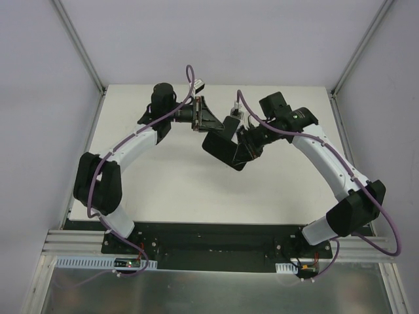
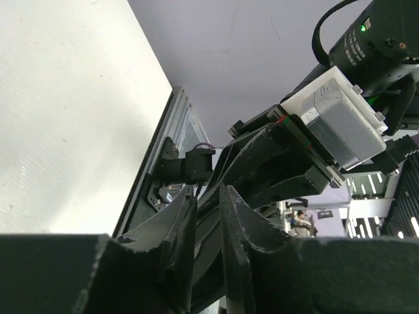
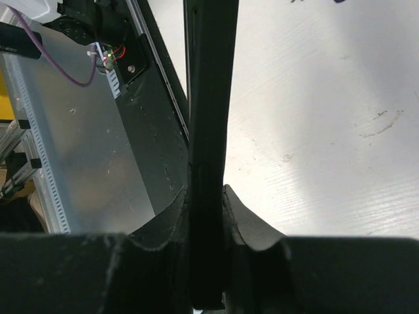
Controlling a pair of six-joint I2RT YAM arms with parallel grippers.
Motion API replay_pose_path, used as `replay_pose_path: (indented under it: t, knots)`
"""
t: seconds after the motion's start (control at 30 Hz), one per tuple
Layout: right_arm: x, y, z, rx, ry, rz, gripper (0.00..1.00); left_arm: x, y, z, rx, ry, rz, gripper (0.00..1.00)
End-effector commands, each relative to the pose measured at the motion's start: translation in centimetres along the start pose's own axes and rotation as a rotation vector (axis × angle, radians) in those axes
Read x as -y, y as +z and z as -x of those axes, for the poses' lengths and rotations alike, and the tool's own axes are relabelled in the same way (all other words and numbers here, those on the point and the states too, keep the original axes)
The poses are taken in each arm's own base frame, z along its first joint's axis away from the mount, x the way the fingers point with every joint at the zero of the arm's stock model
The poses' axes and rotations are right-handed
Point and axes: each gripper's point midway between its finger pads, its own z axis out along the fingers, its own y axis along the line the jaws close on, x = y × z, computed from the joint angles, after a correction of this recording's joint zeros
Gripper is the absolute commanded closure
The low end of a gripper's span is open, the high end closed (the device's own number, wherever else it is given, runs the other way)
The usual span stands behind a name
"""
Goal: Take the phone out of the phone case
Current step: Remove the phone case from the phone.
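Observation:
Both arms meet above the middle of the white table [image 1: 163,190], holding a black phone case [image 1: 226,149] in the air. It is a dark slab; I cannot tell the phone apart from the case. My right gripper [image 1: 245,145] is shut on the slab's right end. In the right wrist view the phone case [image 3: 209,98] stands edge-on, clamped between the jaws of the right gripper [image 3: 206,190]. My left gripper [image 1: 219,124] sits at the slab's upper corner. In the left wrist view the left gripper [image 2: 208,190] has its jaws nearly together on a thin dark edge of the case [image 2: 209,226].
The right arm's wrist camera [image 2: 340,124] and dark gripper body loom close in front of the left gripper. A black base plate [image 1: 216,245] and metal rails run along the table's near edge. White walls enclose the table on the left, the back and the right.

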Motion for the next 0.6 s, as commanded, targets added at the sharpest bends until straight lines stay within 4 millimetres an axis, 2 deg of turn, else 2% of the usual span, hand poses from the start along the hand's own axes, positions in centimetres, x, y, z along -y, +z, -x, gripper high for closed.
replay_pose_path:
  t: [0.0,0.1,0.37,0.5,0.57]
  knots:
    - [-0.8,-2.5,6.8,0.274,-0.214,0.000,1.00,3.1,-1.0,-4.0,-0.179,0.124,-0.085,0.71]
    - [-0.8,-2.3,6.4,0.268,-0.202,0.022,1.00,3.9,-2.2,-3.0,-0.156,0.183,-0.095,0.56]
    - [-1.3,-1.7,5.2,0.240,-0.181,0.092,1.00,6.5,-7.9,0.3,-0.073,0.380,-0.099,0.24]
    - [-1.2,-1.4,4.8,0.225,-0.172,0.108,1.00,7.9,-10.0,0.7,-0.042,0.465,-0.096,0.21]
    - [-1.2,-1.6,4.9,0.230,-0.170,0.107,1.00,8.3,-10.5,0.1,-0.053,0.504,-0.106,0.21]
